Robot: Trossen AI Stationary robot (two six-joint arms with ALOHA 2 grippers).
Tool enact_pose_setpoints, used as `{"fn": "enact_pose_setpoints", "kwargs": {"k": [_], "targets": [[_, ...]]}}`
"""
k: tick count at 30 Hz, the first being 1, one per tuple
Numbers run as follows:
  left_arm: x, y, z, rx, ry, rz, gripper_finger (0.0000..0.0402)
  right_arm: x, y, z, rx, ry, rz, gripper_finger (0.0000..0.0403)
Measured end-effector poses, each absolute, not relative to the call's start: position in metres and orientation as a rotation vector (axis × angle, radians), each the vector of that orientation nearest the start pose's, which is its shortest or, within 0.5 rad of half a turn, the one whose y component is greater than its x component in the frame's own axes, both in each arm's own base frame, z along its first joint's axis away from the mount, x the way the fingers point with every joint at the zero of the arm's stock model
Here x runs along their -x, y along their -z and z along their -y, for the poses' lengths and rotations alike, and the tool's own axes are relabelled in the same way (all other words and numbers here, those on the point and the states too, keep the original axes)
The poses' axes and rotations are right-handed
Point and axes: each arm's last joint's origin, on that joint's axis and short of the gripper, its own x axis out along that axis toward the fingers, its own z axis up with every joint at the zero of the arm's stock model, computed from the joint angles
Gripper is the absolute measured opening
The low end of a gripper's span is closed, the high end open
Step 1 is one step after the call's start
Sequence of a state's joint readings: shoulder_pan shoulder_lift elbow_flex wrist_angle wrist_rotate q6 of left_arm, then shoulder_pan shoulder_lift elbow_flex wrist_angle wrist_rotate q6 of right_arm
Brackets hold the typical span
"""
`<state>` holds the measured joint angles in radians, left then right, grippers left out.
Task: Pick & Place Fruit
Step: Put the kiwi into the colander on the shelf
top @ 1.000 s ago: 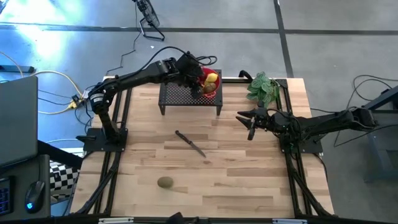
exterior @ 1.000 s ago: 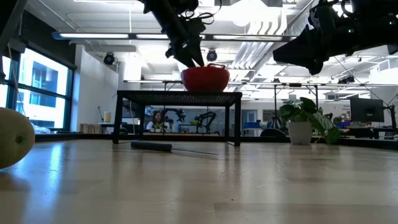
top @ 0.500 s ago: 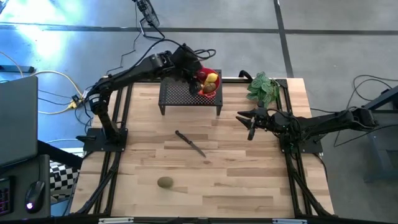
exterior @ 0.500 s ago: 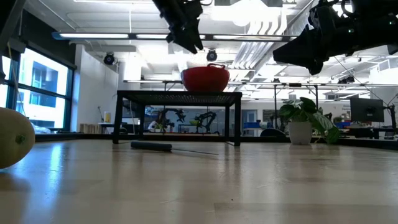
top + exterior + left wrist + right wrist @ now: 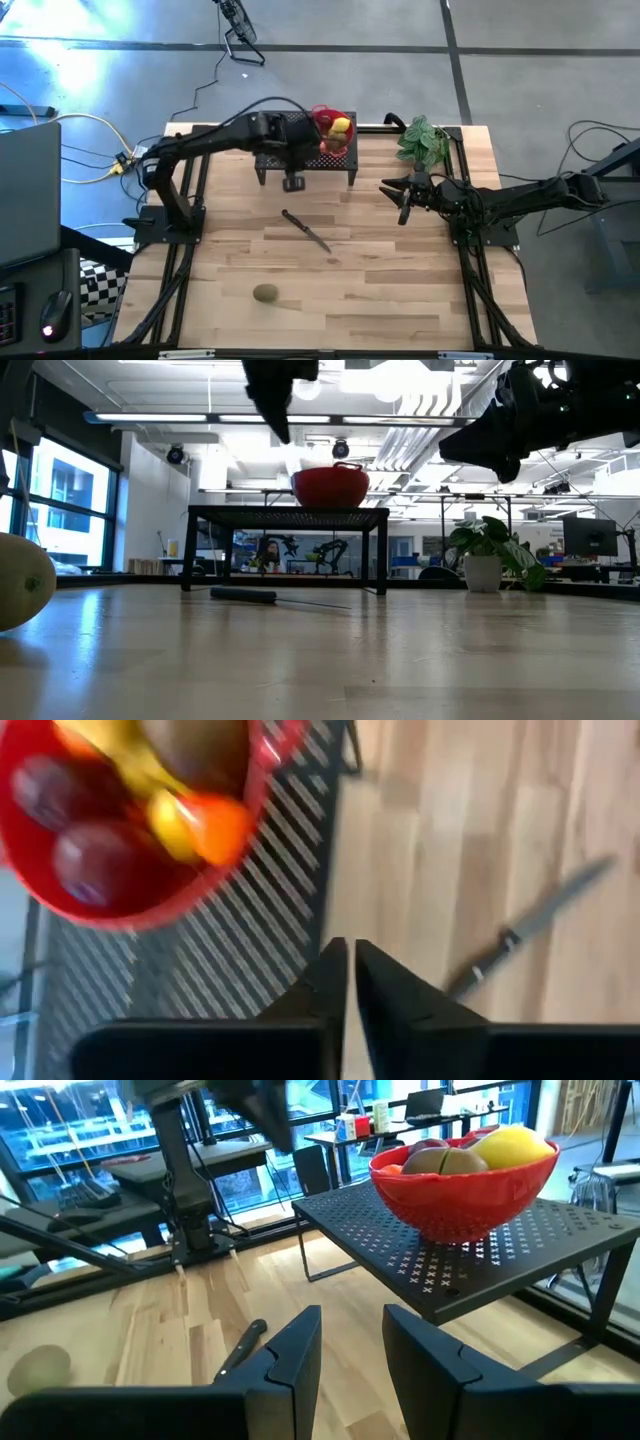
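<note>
Light wood plank table (image 5: 380, 290), dark frame; open workshop room behind, ceiling lights, windows. Left gripper (image 5: 293, 182) at front edge of black perforated stand (image 5: 305, 155), arm reaching in from left, fingers (image 5: 328, 982) pressed together, holding nothing. Kiwi (image 5: 265, 293) well in front of it, alone near table's front; knife (image 5: 305, 231) between. Red bowl (image 5: 335, 135) just behind-right of it on stand: lemon (image 5: 341, 126), dark red fruit, orange piece. Right gripper (image 5: 403, 197) idle right of stand, fingers parted, empty; plant (image 5: 424, 141) behind.
</note>
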<state>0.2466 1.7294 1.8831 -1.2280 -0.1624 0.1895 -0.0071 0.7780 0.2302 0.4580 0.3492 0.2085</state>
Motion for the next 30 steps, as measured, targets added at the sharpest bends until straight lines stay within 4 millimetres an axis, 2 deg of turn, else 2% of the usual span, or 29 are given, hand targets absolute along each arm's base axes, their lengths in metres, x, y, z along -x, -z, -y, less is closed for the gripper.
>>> {"fn": "enact_pose_setpoints", "kwargs": {"k": [2, 7, 14, 19, 22, 25, 30], "targets": [[-0.327, -0.376, -0.077, -0.109, -0.245, -1.141, 0.0005, -0.167, -0.204, 0.011, -0.198, 0.364, -0.05, 0.0103], [-0.312, -0.387, -0.041, -0.105, -0.176, -1.076, 0.0008, -0.167, -0.204, 0.011, -0.198, 0.364, -0.054, 0.0103], [-0.275, -0.384, 0.008, -0.109, -0.076, -0.957, 0.0003, -0.167, -0.203, 0.011, -0.197, 0.365, -0.059, 0.0103], [-0.249, -0.357, 0.039, -0.065, -0.028, -0.979, 0.0001, -0.167, -0.203, 0.011, -0.195, 0.366, -0.065, 0.0103], [-0.237, -0.341, 0.054, -0.01, -0.07, -1.015, 0.0001, -0.167, -0.202, 0.011, -0.199, 0.366, -0.069, 0.0103], [-0.231, -0.328, 0.072, 0.023, -0.075, -1.042, 0.0001, -0.167, -0.201, 0.011, -0.215, 0.368, -0.075, 0.0103], [-0.224, -0.317, 0.111, -0.003, 0.004, -1.052, 0.0, -0.166, -0.2, 0.011, -0.219, 0.369, -0.082, 0.0103]]}}
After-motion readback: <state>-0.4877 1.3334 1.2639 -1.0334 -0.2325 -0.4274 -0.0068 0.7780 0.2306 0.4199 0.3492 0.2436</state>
